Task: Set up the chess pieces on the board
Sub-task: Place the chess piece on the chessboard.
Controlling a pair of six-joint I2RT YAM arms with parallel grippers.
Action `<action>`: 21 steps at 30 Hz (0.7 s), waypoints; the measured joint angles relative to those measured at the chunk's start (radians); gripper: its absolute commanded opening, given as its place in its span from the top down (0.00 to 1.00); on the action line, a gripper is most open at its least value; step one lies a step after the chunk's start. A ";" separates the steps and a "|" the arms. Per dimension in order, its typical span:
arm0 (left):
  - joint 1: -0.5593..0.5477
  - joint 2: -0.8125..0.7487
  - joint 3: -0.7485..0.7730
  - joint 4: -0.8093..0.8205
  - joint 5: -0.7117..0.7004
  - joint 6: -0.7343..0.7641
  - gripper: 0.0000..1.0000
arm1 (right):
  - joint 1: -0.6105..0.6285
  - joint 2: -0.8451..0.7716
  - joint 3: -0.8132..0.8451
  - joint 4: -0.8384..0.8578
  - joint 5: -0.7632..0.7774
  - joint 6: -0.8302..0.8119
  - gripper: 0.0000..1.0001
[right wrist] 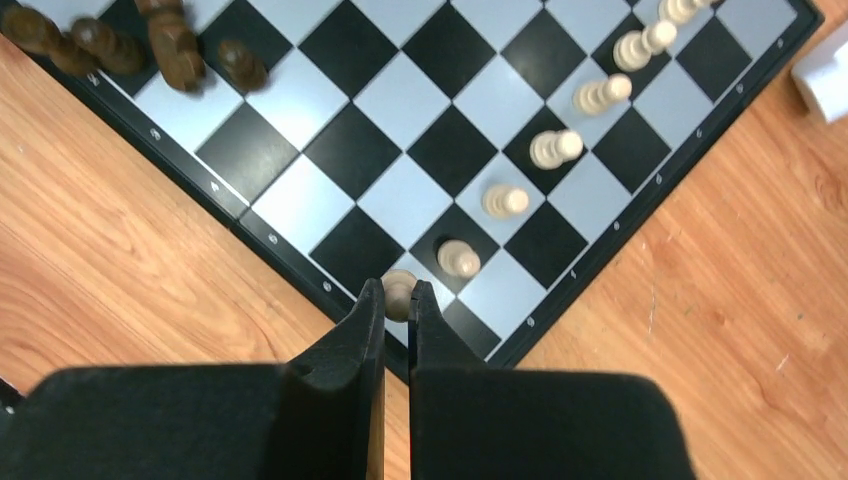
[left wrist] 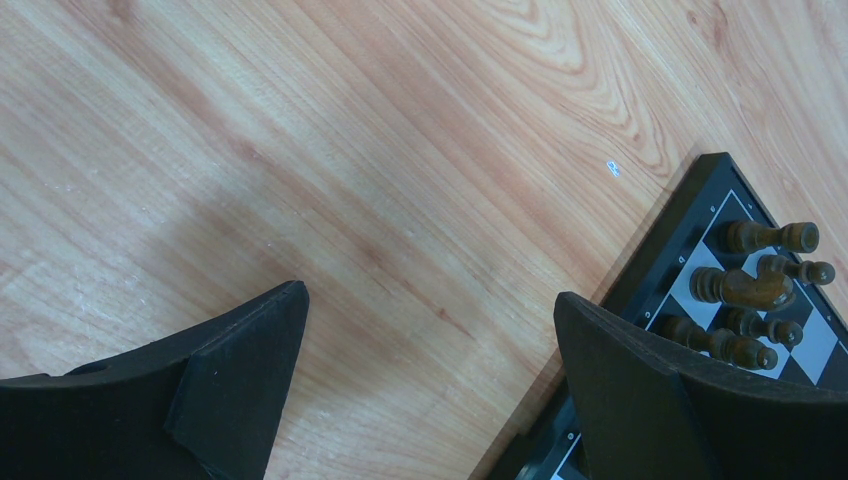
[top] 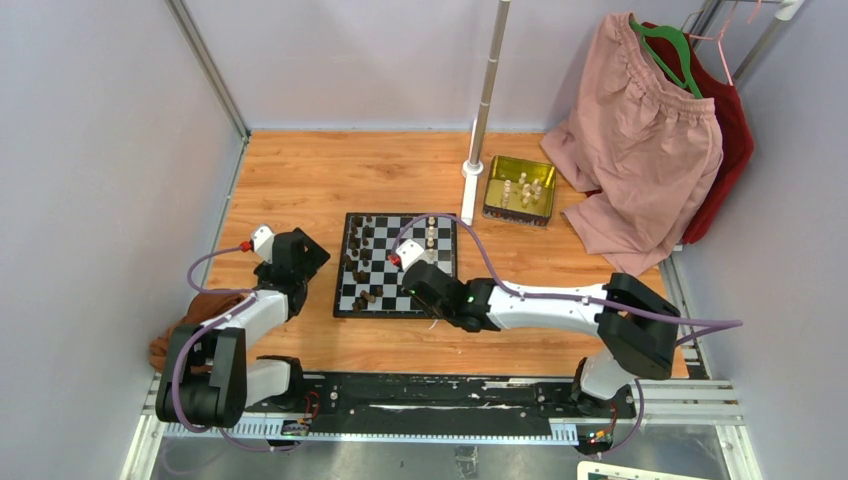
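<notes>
The board (top: pixel 392 300) lies mid-table with dark brown pieces (top: pixel 358 262) along its left side and cream pieces (top: pixel 431 234) on its right side. In the right wrist view a diagonal row of cream pieces (right wrist: pixel 556 146) stands on the board (right wrist: pixel 405 195), and dark pieces (right wrist: pixel 175 45) stand at the top left. My right gripper (right wrist: pixel 398 292) is shut on a cream piece (right wrist: pixel 398 286) over the board's near edge. My left gripper (left wrist: pixel 430 340) is open and empty over bare wood just left of the board (left wrist: pixel 700 215), beside dark pieces (left wrist: pixel 745 285).
A gold tin (top: pixel 520 189) holding more cream pieces sits behind the board on the right, next to a white pole base (top: pixel 472 170). Pink and red clothes (top: pixel 650 140) hang at the back right. A brown cloth (top: pixel 185 320) lies at the left edge.
</notes>
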 measured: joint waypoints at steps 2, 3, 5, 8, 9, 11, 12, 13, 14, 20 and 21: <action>0.000 0.000 0.000 0.000 0.000 0.000 0.00 | 0.006 -0.018 -0.029 -0.001 0.008 0.014 1.00; 0.000 0.000 0.000 0.000 0.000 0.000 0.00 | 0.009 -0.026 -0.047 0.000 0.011 0.022 1.00; 0.000 0.000 0.000 0.000 0.000 0.000 0.00 | 0.013 -0.037 -0.073 0.000 0.018 0.033 1.00; 0.000 0.000 0.000 0.000 0.000 0.000 0.00 | 0.013 -0.046 -0.101 0.003 0.024 0.050 1.00; 0.000 0.000 0.000 0.000 0.000 0.000 0.00 | 0.013 -0.046 -0.108 0.009 0.024 0.053 1.00; 0.000 0.000 0.000 0.000 0.000 0.000 0.00 | 0.013 -0.046 -0.126 0.025 0.024 0.059 1.00; 0.000 0.000 0.000 0.000 0.000 0.000 0.00 | 0.013 -0.046 -0.132 0.029 0.024 0.062 1.00; 0.000 0.000 0.000 0.000 0.000 0.000 0.00 | 0.013 -0.046 -0.139 0.037 0.024 0.066 1.00; 0.000 0.000 0.000 0.000 0.000 0.000 0.00 | 0.013 -0.046 -0.143 0.043 0.024 0.069 1.00; 0.000 0.000 0.000 0.000 0.000 0.000 0.00 | 0.013 -0.046 -0.151 0.093 0.024 0.079 1.00; 0.000 0.000 0.000 0.000 0.000 0.000 0.00 | 0.013 -0.046 -0.152 0.102 0.024 0.080 1.00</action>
